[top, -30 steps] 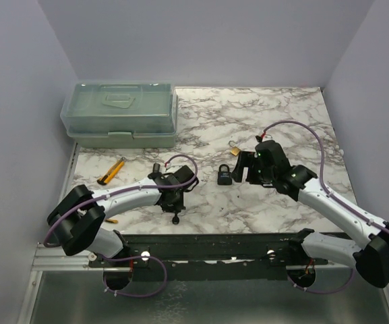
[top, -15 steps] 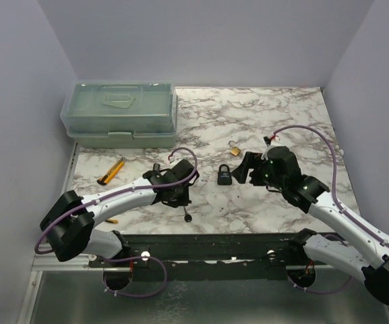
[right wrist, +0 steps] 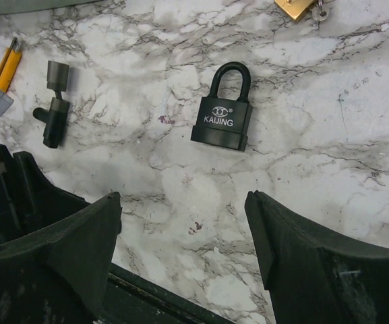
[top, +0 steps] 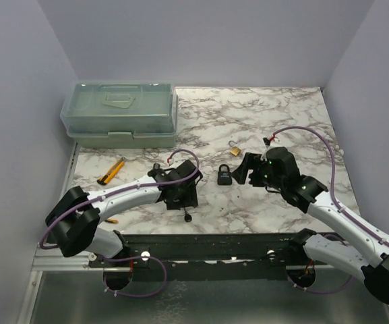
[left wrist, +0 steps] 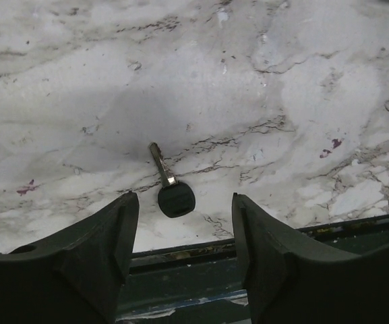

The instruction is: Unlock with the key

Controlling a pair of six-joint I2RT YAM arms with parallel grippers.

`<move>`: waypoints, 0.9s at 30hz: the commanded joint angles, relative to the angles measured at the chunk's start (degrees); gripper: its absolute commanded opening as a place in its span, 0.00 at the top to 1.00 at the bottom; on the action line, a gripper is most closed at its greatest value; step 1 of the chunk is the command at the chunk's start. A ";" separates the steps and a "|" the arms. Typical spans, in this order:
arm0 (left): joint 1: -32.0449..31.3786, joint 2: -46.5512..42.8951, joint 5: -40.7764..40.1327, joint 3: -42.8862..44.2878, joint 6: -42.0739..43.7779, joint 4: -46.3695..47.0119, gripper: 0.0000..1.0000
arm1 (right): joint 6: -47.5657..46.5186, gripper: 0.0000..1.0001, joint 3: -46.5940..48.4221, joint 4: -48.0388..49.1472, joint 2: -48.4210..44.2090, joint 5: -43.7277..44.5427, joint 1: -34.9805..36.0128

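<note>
left gripper: jaws spread, holding nothing. the key lies flat on the marble table near its front edge (black head toward the gripper). right gripper: jaws spread, empty; black padlock lies ahead of it.

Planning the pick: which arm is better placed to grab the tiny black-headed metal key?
Left. The left gripper hangs open over the tiny black-headed key lying loose on the marble; the right gripper faces the black padlock.
</note>
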 commanded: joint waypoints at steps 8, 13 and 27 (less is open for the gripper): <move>-3.80 12.60 -3.38 6.49 -18.08 -8.74 0.43 | 1.01 0.19 -0.94 -1.07 0.53 0.43 0.26; -4.12 12.93 -3.62 5.78 -19.84 -9.05 0.42 | 0.90 0.19 -1.59 -1.50 -0.54 0.77 0.22; -5.80 13.27 -2.13 3.45 -21.77 -9.23 0.61 | 0.70 0.19 -1.97 -1.54 -0.55 1.14 0.26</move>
